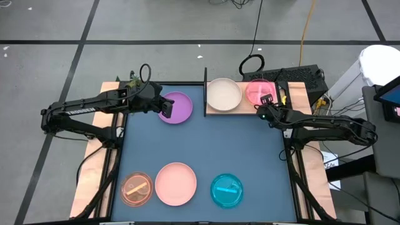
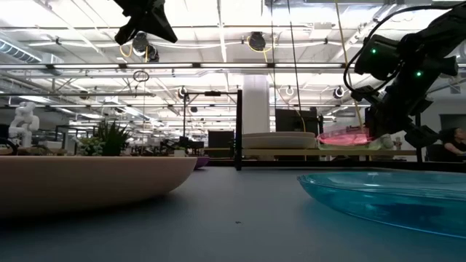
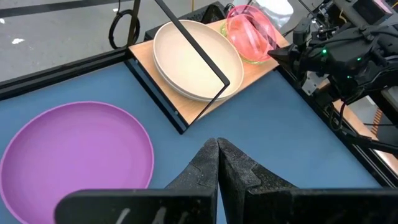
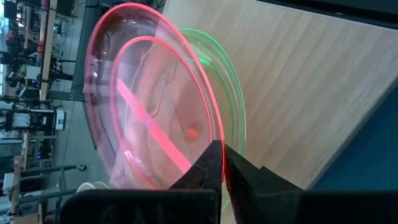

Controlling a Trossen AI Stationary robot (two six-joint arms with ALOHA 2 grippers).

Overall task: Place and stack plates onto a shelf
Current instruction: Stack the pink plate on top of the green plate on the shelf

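The shelf [image 1: 245, 107], a light wooden board with a black upright panel [image 1: 205, 91], lies at the mat's far edge. On it rest a cream plate [image 1: 224, 94] and a green dish [image 4: 231, 93], with a magenta dish [image 1: 257, 91] tilted over the green one. My right gripper [image 4: 219, 150] is shut on the magenta dish. A purple plate [image 1: 177, 107] lies flat on the mat left of the panel. My left gripper [image 3: 217, 147] hovers shut above it, touching nothing. My right gripper pinches the magenta dish's rim [image 4: 210, 133] between its two fingers, on the side facing the table's right edge. The fingers come slanting down from the right. The dish sits tilted, its held side raised, over the green dish on the shelf.
An orange dish [image 1: 136, 189], a pink plate [image 1: 175, 183] and a cyan dish [image 1: 226, 190] lie along the mat's near edge. The blue mat [image 1: 237, 144] is bare in its middle. Cables and a dark box [image 1: 300, 76] sit beyond the shelf.
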